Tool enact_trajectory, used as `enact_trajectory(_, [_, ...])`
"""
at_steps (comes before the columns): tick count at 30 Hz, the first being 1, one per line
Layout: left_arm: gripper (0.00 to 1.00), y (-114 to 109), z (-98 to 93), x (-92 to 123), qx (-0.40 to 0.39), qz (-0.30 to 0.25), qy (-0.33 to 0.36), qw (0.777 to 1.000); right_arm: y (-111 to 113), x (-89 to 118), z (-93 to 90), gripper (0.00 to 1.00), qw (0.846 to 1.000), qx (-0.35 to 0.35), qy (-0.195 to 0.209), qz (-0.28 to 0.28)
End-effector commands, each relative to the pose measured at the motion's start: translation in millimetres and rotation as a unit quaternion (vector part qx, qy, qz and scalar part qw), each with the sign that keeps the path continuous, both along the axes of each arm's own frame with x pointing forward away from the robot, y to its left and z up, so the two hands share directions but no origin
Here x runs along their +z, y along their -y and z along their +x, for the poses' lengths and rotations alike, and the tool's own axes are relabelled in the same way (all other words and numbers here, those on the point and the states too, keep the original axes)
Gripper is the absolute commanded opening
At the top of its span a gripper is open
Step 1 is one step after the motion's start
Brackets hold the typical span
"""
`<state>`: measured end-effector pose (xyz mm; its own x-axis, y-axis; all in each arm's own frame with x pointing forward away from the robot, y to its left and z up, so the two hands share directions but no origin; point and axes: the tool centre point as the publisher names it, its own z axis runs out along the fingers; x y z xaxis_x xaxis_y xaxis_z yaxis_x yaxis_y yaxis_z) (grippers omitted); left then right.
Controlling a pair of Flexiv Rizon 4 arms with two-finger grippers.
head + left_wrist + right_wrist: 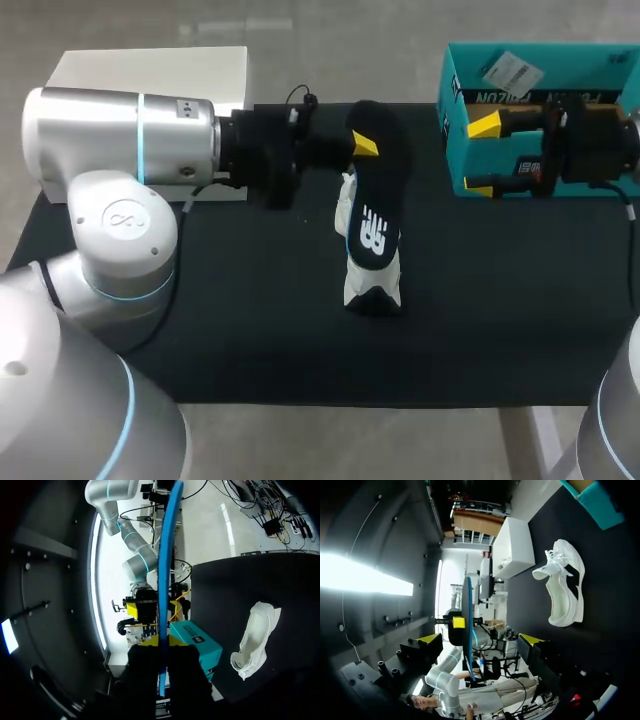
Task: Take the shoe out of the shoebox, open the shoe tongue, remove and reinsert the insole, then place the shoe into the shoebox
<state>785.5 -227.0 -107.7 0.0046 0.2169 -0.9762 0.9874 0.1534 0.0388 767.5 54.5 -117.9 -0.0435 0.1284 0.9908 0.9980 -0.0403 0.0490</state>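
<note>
**A:** so where's the shoe (pixel 365 288) at?

**B:** Out of the box, sitting on the black cloth of the table (pixel 250 330), roughly mid-table. White upper, soft-looking, with a dark panel on the side. In the right wrist view the mouth gapes wide and the tongue and laces are bunched up at one end.

**A:** and the insole?

**B:** The insole (pixel 375 225) is out. The left gripper (pixel 167 669) pinches one end of it between its dark fingers, holding it high above the shoe. The top face is black with a white logo, and it's the usual long, flat foot shape. Edge-on in the left wrist view it's a thin, slightly curved blue strip, so the underside looks like blue foam.

**A:** right arm doing anything?

**B:** The right gripper (pixel 483 157) hangs over the shoebox (pixel 455 150) with its yellow-tipped fingers spread wide and nothing between them. The box is teal cardboard, open on top, at the table's right far corner, well apart from the shoe.

**A:** anything else on there?

**B:** A plain white box (pixel 150 75) sits at the far left corner, matte with square edges.
</note>
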Motion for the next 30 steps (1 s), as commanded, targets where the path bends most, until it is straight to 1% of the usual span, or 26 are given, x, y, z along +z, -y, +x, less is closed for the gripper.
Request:
enact_trajectory(1, [0.0, -1.7, -7.3, 1.0, 0.004, 0.008, -0.004, 1.0, -1.0, 0.3, -1.9, 1.0, 1.0, -0.002, 0.0, -0.002])
enact_trajectory(5, [0.0, -4.5, -12.4, 0.0, 0.004, 0.016, -0.016, 1.0, -1.0, 0.3, -1.9, 1.0, 1.0, -0.002, 0.0, -0.002])
enact_trajectory(6, [0.0, -4.9, -13.6, 0.0, 0.006, 0.015, -0.02, 1.0, 1.0, -7.1, -3.2, 1.0, 1.0, 0.015, -0.005, -0.015])
enact_trajectory(7, [0.0, -5.2, -15.2, 0.0, 0.007, 0.015, -0.024, 1.0, 6.7, -12.6, -4.3, 1.0, 1.0, 0.013, -0.01, -0.024])
enact_trajectory(9, [0.0, -5.4, -19.9, 0.9, 0.007, 0.012, -0.031, 0.999, 22.1, -21.4, -7.5, 1.0, 0.998, 0.013, -0.008, -0.062])
enact_trajectory(11, [0.0, -6.4, -24.1, 1.4, 0.005, 0.012, -0.04, 0.999, 39.5, -24.9, -11.4, 1.0, 0.995, 0.012, 0.001, -0.104])
enact_trajectory(13, [0.0, -8.6, -27.2, -0.3, 0.002, 0.012, -0.044, 0.999, 57.8, -25.6, -14.9, 1.0, 0.992, 0.001, 0.004, -0.128])
enact_trajectory(17, [0.0, -14.6, -31.9, -4.3, 0.006, 0.017, -0.056, 0.998, 96.9, -22.6, -20.6, 1.0, 0.983, -0.029, 0.014, -0.181])
enact_trajectory(21, [0.0, -21.4, -35.4, -9.4, 0.015, 0.02, -0.066, 0.998, 126.8, -14.9, -25.9, 1.0, 0.971, -0.045, 0.017, -0.234])
enact_trajectory(24, [0.0, -26.7, -37.7, -11.1, 0.02, 0.022, -0.07, 0.997, 141.2, -6.4, -30.8, 1.0, 0.966, -0.044, 0.019, -0.253])
enact_trajectory(26, [0.0, -29.1, -37.7, -12.4, 0.023, 0.024, -0.071, 0.997, 147.2, -0.5, -34.1, 1.0, 0.966, -0.044, 0.019, -0.254])
enact_trajectory(30, [0.0, -31.8, -38.0, -13.8, 0.028, 0.025, -0.074, 0.997, 151.0, 7.0, -38.1, 1.0, 0.966, -0.044, 0.021, -0.254])
